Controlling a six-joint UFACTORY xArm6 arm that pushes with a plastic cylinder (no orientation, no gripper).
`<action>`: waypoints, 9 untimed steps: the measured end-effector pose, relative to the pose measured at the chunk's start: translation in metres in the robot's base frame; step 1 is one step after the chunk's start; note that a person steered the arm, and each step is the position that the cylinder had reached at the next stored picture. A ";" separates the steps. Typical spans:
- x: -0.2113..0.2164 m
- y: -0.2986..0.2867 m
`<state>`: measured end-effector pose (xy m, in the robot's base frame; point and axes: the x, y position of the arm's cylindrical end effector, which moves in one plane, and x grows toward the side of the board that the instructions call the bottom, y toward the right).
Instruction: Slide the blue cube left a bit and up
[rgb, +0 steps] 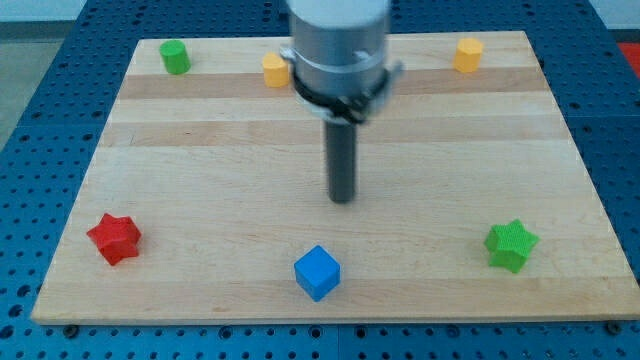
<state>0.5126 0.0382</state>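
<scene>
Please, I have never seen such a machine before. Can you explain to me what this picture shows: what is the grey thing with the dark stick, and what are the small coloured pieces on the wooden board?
There is one picture, from a single camera looking down at a slant on a wooden board. The grey cylinder at the view's top is the end of a robot arm. It has no hand: it ends in a dark rod, and my tip pushes blocks by sliding. Nothing is held.

Six blocks lie on the board: a blue cube near the view's bottom, a red star at the left, a green star at the right, and along the top a green cylinder, a yellow block and another yellow block. My tip stands above the blue cube in the view, slightly to its right, not touching it.
</scene>
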 end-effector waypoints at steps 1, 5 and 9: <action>0.059 0.061; 0.067 -0.069; 0.002 -0.113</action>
<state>0.5147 -0.0751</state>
